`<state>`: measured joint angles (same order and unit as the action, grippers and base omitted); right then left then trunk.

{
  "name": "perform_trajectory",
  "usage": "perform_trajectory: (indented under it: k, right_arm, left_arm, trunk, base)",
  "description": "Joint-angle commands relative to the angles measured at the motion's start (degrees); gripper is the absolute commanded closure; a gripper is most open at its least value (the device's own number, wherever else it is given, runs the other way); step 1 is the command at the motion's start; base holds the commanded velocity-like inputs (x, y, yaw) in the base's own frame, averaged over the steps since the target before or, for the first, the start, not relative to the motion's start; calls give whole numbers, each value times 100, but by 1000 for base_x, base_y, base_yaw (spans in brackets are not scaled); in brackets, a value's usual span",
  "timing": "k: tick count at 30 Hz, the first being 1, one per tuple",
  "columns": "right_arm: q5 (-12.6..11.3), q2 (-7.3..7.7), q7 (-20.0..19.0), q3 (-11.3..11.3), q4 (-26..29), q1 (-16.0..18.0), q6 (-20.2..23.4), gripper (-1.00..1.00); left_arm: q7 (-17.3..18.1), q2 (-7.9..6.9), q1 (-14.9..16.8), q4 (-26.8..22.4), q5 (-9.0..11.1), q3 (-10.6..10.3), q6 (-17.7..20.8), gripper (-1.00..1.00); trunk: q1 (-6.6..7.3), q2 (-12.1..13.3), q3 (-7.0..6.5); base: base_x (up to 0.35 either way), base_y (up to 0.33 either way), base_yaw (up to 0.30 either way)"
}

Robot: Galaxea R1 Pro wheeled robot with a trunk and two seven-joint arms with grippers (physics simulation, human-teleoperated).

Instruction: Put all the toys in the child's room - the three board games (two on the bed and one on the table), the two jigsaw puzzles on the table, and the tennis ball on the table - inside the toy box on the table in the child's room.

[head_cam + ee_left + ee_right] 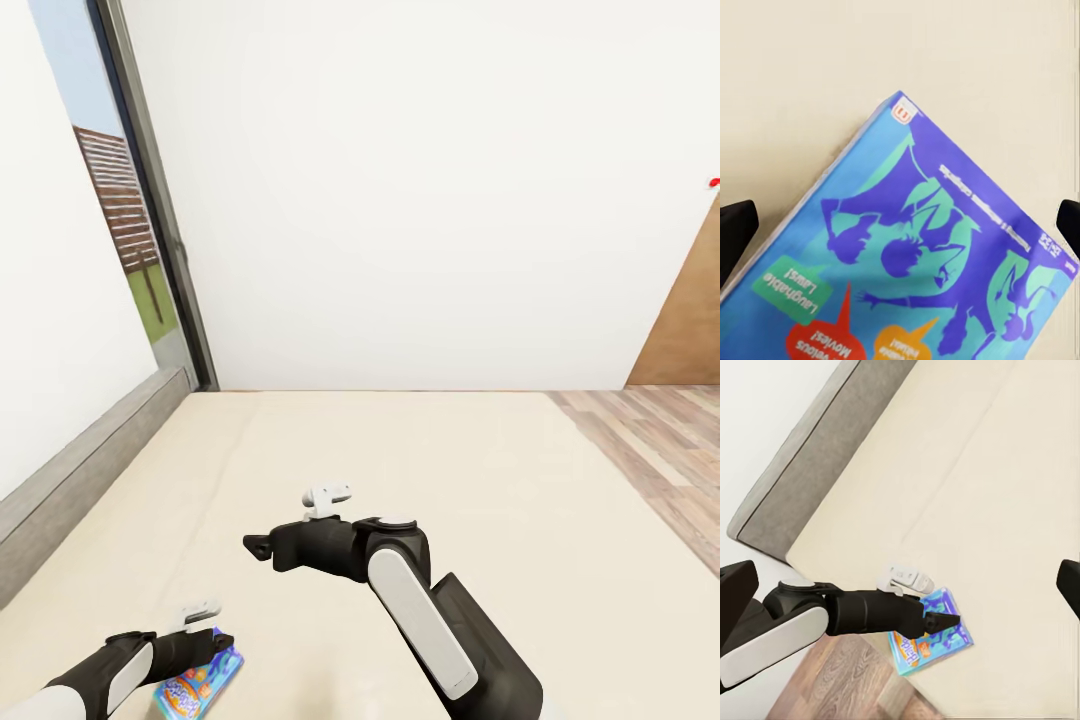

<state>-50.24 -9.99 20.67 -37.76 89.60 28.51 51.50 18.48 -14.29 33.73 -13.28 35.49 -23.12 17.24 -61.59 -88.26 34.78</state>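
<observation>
My left gripper (215,640), fingers spread, hovers over 1 blue board game (197,685) lying flat at the near edge of the beige bed (420,470). My right gripper (258,546), jaws apart and holding nothing, hangs above bare mattress. 1 grey headboard (90,465) borders the bed's left side.

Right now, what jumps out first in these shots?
The blue board game lying flat near the edge of the beige bed, bright against the plain mattress. The left pincer hangs right over it, fingers spread to either side. The right arm reaches out over bare mattress.
</observation>
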Motion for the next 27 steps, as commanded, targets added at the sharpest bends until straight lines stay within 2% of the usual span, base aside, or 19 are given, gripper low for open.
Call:
perform_trajectory:
  k: [1,6,27]
  right_arm:
    - [-57,-1,60,-3,5,5,9,-100]
    - [-58,-1,60,-3,5,5,9,-100]
    - [-56,-1,60,-3,5,5,9,-100]
  left_arm:
    - [6,-4,2,-8,37,-17,34,-100]
    - [6,-4,2,-8,37,-17,35,-100]
    - [6,-4,3,-8,37,-17,34,-100]
  trunk:
    - [0,-3,6]
    - [0,-3,6]
    - [0,-3,6]
  base:
    - [0,-170,0]
    - [0,-206,0]
    - [0,-78,0]
